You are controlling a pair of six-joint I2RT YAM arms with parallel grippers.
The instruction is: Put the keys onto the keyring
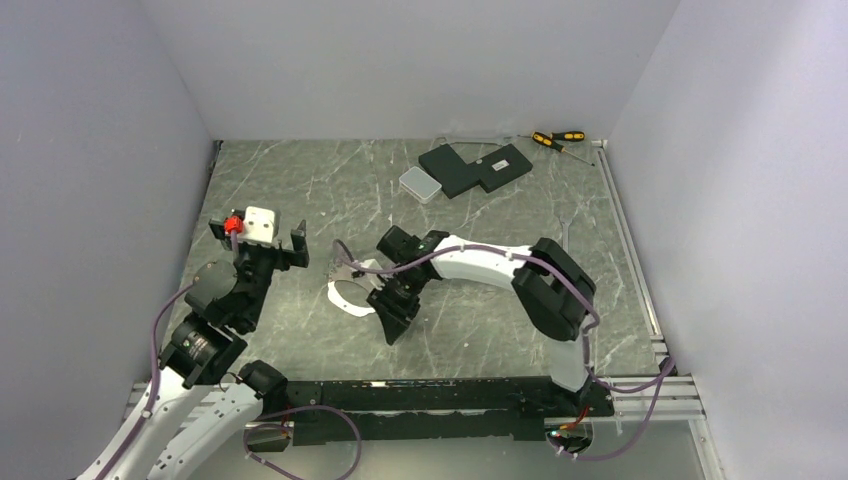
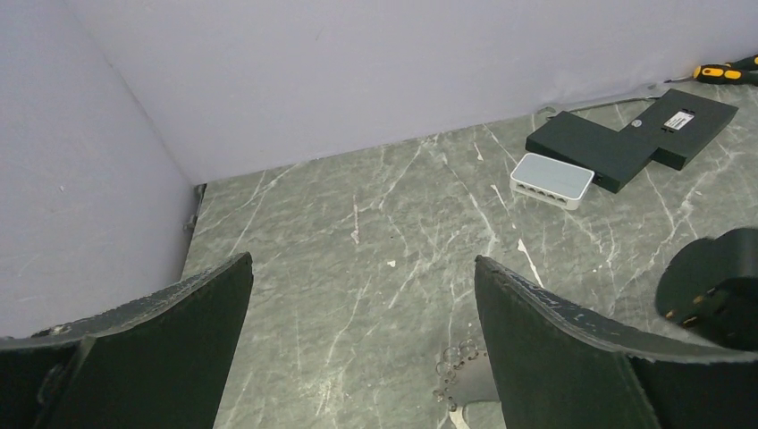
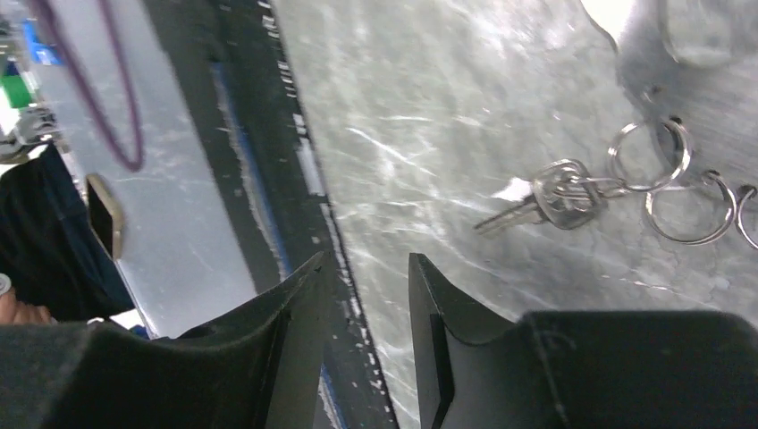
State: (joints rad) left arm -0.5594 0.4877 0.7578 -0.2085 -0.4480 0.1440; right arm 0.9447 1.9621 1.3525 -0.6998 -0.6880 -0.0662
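The keys (image 3: 541,201) lie flat on the marble table, bunched on a small split ring that links to more small rings (image 3: 688,210). The keyring (image 1: 333,295) is a pale oval loop on the table, just left of my right gripper (image 1: 392,330). In the right wrist view, the right gripper (image 3: 366,261) points toward the table's near edge, its jaws apart with nothing between them, and the keys sit off to its right. My left gripper (image 1: 257,233) hovers wide open and holds nothing. Under its right finger, the left wrist view (image 2: 362,261) shows the small rings (image 2: 458,359).
At the back of the table stand a small white box (image 1: 420,184) and a black L-shaped box (image 1: 475,167). Two yellow-handled screwdrivers (image 1: 558,138) lie by the wall. A metal rail (image 1: 450,385) runs along the near edge, and walls close in the left, back and right.
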